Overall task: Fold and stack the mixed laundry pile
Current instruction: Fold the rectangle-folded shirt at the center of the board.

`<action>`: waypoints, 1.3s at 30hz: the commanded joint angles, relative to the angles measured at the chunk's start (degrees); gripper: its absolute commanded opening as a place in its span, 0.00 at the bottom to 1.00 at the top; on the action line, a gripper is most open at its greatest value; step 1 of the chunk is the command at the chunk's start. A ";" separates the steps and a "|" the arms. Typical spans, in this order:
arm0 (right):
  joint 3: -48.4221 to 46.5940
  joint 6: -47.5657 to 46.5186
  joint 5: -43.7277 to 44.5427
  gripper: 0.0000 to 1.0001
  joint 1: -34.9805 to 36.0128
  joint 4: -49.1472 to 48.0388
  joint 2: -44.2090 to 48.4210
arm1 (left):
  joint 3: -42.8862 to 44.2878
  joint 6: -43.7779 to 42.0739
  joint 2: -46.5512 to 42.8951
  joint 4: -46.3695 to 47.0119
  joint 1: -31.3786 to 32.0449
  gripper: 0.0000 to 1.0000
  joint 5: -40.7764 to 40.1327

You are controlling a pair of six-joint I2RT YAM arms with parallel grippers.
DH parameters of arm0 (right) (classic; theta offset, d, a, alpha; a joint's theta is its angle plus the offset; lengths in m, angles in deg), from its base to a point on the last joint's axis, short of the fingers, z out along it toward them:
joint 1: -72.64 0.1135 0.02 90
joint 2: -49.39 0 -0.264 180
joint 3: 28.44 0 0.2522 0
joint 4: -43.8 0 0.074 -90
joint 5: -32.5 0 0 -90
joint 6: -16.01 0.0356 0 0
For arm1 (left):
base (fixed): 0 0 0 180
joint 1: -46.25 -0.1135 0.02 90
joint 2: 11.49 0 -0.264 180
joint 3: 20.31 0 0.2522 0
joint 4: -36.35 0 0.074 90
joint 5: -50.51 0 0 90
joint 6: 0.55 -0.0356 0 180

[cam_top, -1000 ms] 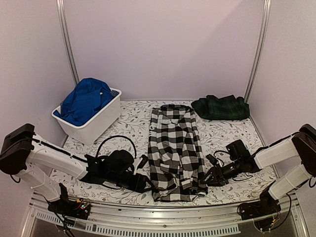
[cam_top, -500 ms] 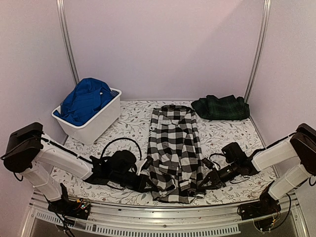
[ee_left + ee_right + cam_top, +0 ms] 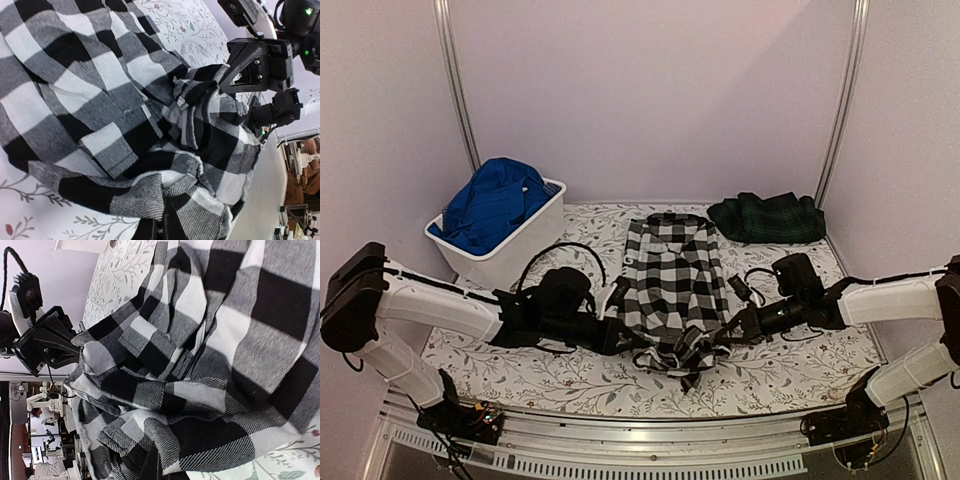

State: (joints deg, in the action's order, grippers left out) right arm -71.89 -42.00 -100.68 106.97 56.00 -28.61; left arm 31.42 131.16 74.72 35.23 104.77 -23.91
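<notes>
Left tool [image 3: 625, 338] and right tool [image 3: 722, 333] are each clamped on a near-hem corner of the black-and-white checked cloth shirt [image 3: 672, 275]. The hem is bunched between them, and the rest is laid flat mid floral-print worktop [image 3: 770, 372]. Dark green-navy tartan garment [image 3: 767, 218] is lying far right. Bright blue garment [image 3: 490, 200] is heaped in white plastic tub [image 3: 515, 252].

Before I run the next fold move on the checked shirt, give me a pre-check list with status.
1. Left claw shut on checked shirt: ok.
2. Right claw shut on the shirt: ok.
3. Near hem taut between the claws: not ok; it is bunched and sagging.
4. Far collar end lying flat: ok.
5. Tartan garment and white tub apart from the shirt: ok.
6. Both claws holding the same layers: cannot tell; the folds hide it.
</notes>
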 commanded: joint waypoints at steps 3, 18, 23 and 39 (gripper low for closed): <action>-7.45 -6.73 1.68 0.00 -5.29 1.34 -5.68 | 6.51 -6.66 3.07 -0.66 -7.59 0.00 -0.59; -34.46 -9.07 -0.01 0.00 -16.16 -0.57 -27.92 | 27.44 -12.79 21.37 -0.35 -23.07 0.00 3.45; -41.44 -9.15 2.22 0.00 -16.85 -0.24 -36.16 | 33.38 -12.85 28.19 -0.14 -25.88 0.00 5.03; -44.04 -7.57 4.66 0.22 -18.22 0.33 -42.77 | 42.63 -13.27 38.87 -3.24 -28.43 0.07 4.33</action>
State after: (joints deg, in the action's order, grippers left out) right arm -114.91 -49.50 -97.01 89.98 56.52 -72.19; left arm 72.28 118.29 113.26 32.91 78.59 -18.91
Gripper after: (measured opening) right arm 0.146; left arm 0.024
